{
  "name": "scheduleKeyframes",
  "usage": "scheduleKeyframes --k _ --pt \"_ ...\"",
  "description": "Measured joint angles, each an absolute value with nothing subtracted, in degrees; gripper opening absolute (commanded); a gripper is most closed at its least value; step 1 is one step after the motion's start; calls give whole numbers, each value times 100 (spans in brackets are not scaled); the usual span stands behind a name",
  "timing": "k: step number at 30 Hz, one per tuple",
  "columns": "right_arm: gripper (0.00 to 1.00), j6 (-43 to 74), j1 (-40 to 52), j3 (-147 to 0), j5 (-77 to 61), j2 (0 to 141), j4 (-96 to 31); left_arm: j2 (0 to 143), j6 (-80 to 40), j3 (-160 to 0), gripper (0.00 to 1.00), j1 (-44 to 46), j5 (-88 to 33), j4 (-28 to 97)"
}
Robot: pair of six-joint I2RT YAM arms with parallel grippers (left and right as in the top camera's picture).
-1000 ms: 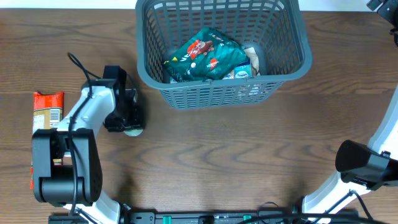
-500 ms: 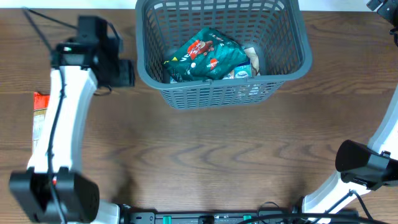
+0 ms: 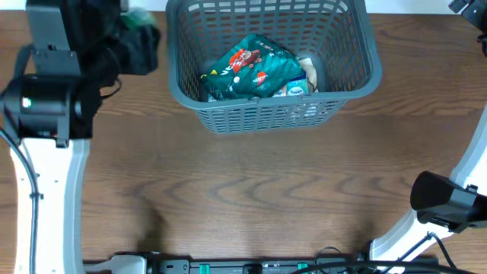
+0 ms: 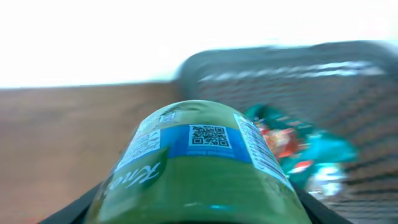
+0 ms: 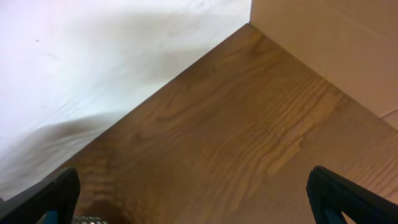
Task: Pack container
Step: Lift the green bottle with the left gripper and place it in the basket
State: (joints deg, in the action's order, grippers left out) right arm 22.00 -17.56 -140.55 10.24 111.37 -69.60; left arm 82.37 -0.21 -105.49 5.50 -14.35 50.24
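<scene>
Overhead: the container [image 3: 259,114] stands at the far middle of the desk [image 3: 251,190], with a teal snack pack [image 3: 251,67] lying on top of other packs inside it. The left hand [image 3: 137,30] is just left of the container's left rim, level with its far half and high above the desk. It is closed on a green-labelled item [image 3: 138,18]. The right arm [image 3: 445,202] shows well to the near right of the container.

Left wrist: the left hand [image 4: 196,211] grips the green-labelled item [image 4: 199,162] between its two dark fingers [image 4: 68,211], one at each lower corner of the view. The item is round-bodied, with a blue band and a QR code. Past it, to the right, is the blurred container [image 4: 348,81] with the teal snack pack [image 4: 292,146] inside.

Right wrist: the right hand [image 5: 196,199] is spread wide, its fingers at opposite bottom corners, holding nothing. Below it is bare desk [image 5: 217,137]. The container is out of this view.
</scene>
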Motion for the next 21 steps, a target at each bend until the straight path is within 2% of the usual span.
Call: scheduleKeyframes --k 11,21 --pt "99 2200 -1756 -14055 1024 11137 -6960 8748 -21 -10558 6 1787 -2025 4226" --pt "99 2200 -1756 -14055 1024 11137 -6960 10079 -21 -10556 6 2427 -2067 4364"
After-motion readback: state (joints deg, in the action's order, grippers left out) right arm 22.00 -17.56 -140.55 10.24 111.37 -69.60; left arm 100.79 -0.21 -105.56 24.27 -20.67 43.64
